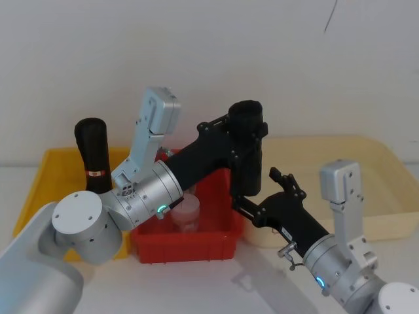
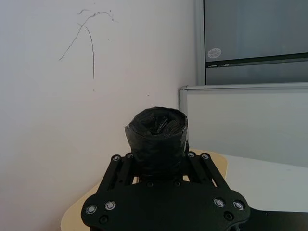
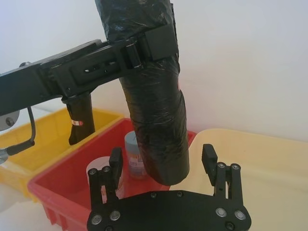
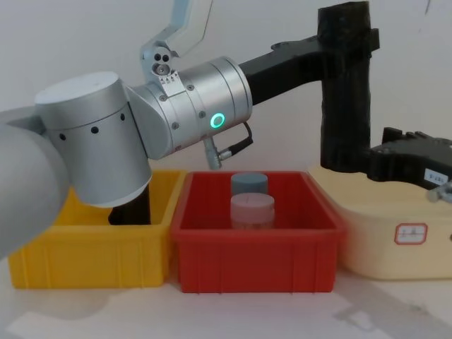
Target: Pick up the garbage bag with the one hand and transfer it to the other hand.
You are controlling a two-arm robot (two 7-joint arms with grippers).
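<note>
No legible text anywhere. Four markings, all unreadable:
- Red-and-white band (image 1: 96, 174) runs round the black roll (image 1: 91, 140) standing in the yellow bin (image 1: 39, 190), at 9 o'clock of the red bin (image 1: 190, 247). Print is too small to read.
- Red-outlined rectangular sticker (image 4: 412, 233) sits on the front wall of the cream bin (image 4: 367, 247), at 3 o'clock of the red bin. Faint lines inside, can't be read.
- Small white strip label (image 4: 432, 171) sits on the body of the right gripper (image 3: 162, 156). Dark characters, not resolvable.
- Round white sticker (image 2: 214, 53) sits on the grey panel (image 2: 255, 29) in the left wrist view. Dark print, illegible.
</note>
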